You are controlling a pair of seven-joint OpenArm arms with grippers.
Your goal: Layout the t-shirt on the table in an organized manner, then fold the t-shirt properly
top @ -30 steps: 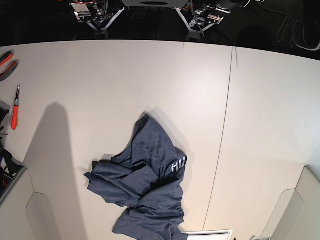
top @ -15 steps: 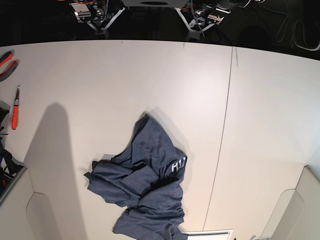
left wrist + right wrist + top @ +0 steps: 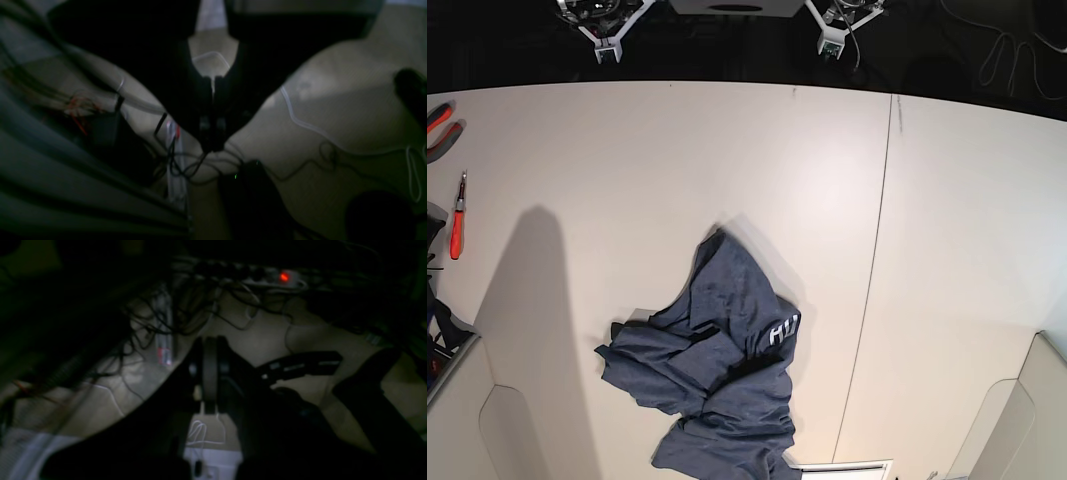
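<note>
The dark navy t-shirt (image 3: 717, 370) lies crumpled in a heap on the near middle of the off-white table (image 3: 627, 160), with a bit of white lettering (image 3: 782, 332) showing on a fold. Both arms are drawn back beyond the table's far edge. My left gripper (image 3: 830, 45) and my right gripper (image 3: 607, 48) are far from the shirt. In the left wrist view my left gripper (image 3: 212, 133) has its jaws pressed together and empty. In the right wrist view my right gripper (image 3: 210, 353) is also closed and empty. Neither wrist view shows the shirt.
Red-handled pliers (image 3: 437, 125) and a red-handled tool (image 3: 457, 215) lie at the table's left edge. A dark seam (image 3: 877, 250) runs down the table right of the shirt. White panels stand at the near corners (image 3: 472, 420) (image 3: 1027, 420). The wrist views show floor cables and a power strip (image 3: 283, 276).
Both arms have pulled further back and up at the far edge, so less of them shows. The shirt has not moved.
</note>
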